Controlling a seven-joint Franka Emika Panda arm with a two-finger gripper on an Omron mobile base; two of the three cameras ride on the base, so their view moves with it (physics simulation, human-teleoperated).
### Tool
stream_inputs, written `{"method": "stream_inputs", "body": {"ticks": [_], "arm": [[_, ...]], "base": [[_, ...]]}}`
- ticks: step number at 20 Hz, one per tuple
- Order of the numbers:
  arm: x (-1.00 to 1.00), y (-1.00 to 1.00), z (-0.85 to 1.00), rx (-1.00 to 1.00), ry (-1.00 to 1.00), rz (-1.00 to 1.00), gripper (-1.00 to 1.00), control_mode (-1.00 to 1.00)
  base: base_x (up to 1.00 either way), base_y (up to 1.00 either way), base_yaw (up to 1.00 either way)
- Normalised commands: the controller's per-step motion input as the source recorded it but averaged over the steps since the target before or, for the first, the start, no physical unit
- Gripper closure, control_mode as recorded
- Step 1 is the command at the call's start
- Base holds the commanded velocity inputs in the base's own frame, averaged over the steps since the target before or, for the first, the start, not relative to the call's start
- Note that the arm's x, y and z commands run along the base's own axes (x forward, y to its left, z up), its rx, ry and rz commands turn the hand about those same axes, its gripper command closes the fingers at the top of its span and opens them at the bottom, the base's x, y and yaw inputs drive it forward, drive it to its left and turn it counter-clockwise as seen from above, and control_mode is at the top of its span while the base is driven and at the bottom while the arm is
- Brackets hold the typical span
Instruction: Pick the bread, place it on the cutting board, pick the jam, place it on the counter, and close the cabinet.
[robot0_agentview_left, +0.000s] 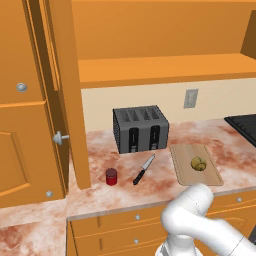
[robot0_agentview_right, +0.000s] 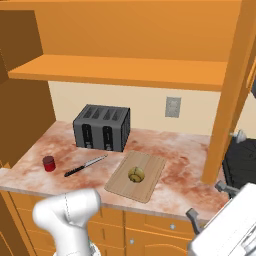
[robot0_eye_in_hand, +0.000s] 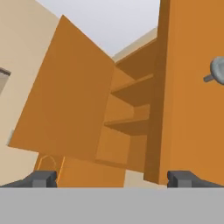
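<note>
Bread (robot0_agentview_left: 198, 163) sits on the cutting board (robot0_agentview_left: 212, 176), jam (robot0_agentview_left: 111, 176) at its 9 o'clock on the desk (robot0_agentview_left: 100, 197); spread, empty jaws face the open cabinet (robot0_eye_in_hand: 70, 100) for closing.

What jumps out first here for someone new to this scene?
The wide-open cabinet: its orange doors swing out over the counter on both sides, and the hand view looks up at its bare shelves past the open gripper. Next, the dark toaster at the back wall, with the bread on the cutting board and the jam beside the knife.
</note>
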Motion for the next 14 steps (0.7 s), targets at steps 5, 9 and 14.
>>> {"method": "stream_inputs", "body": {"ticks": [5, 9, 14], "arm": [[0.25, 0.34, 0.02, 0.0, -0.07, 0.04, -1.0, -1.0], [0.33, 0.18, 0.14, 0.0, -0.04, 0.02, -1.0, -1.0], [0.43, 0.02, 0.27, 0.01, -0.01, 0.0, -1.0, -1.0]], "base": [[0.0, 0.0, 0.0], [0.0, 0.0, 0.0], [0.0, 0.0, 0.0]]}}
